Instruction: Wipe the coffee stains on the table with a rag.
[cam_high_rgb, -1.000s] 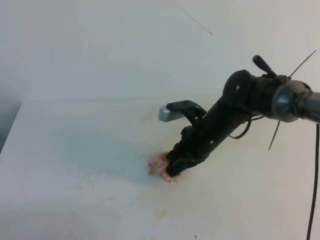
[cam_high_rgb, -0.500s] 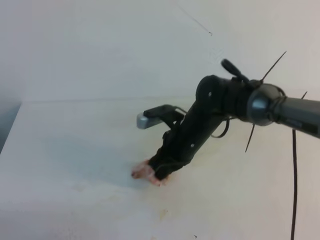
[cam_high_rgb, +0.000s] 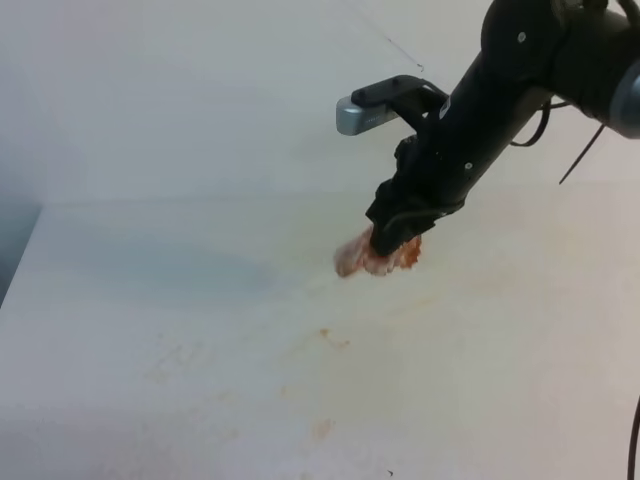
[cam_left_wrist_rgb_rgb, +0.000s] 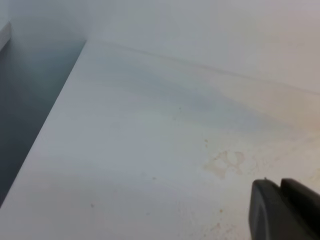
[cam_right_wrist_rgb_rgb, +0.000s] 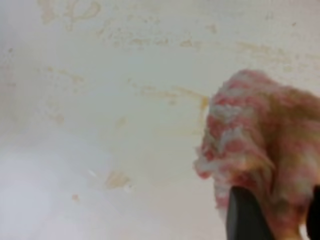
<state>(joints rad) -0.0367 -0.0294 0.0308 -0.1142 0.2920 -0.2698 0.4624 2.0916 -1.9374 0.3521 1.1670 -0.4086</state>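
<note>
I have the right pincer (cam_high_rgb: 392, 243) lifted above the bench (cam_high_rgb: 150, 300), and the rag (cam_high_rgb: 375, 256) hangs from its tip, a pinkish wad with brown wet patches. In the right wrist view the cloth sits between the two dark fingers (cam_right_wrist_rgb_rgb: 245, 215), so the pincer grips the rag; how firm this grip is, I cannot tell.

The coffee stains (cam_high_rgb: 333, 340) that remain are small orange-brown smears and drops. They lie on the bench nearer to me than the rag, a little to the left, well apart from it. One more drop (cam_high_rgb: 320, 429) is closer to the near edge. I judge the next wipe must bring the rag down and toward me.

The left pincer (cam_left_wrist_rgb_rgb: 285, 212) shows only as a dark corner in its own view; whether it is open or closed I cannot tell. The right arm is nearer to the stains.
</note>
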